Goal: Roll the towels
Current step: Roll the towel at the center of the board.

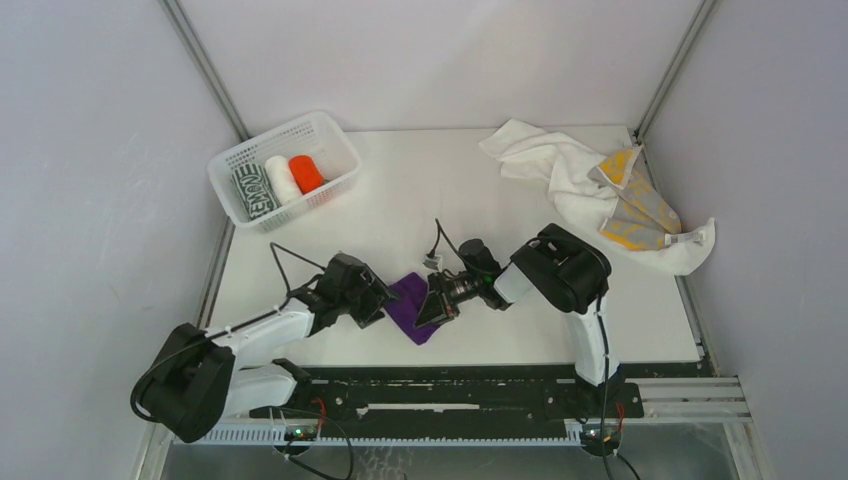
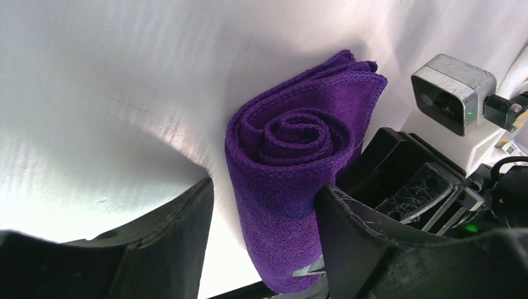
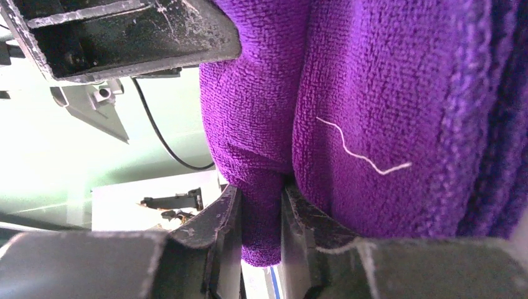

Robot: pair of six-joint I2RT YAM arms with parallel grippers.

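Purple towel (image 1: 412, 305) pinched in right pincer (image 3: 258, 205), left pincer (image 2: 264, 193) spread around it, basket (image 1: 265, 138) beyond.

Left arm (image 1: 262, 335): white links, bulky black joint housings.
Right arm (image 1: 590, 338): white link, rounded black housing on top.
Cables (image 1: 438, 236): thin, black, looping off the wrists.
Left pincer (image 2: 264, 187): broad black fingers (image 2: 168, 243), scuffed pale along the edges.
Right pincer (image 3: 258, 205): dark grey fingers (image 3: 215, 230), scratched and chipped.
Wrist camera (image 2: 453, 93): silver-grey box, green light, black plug.
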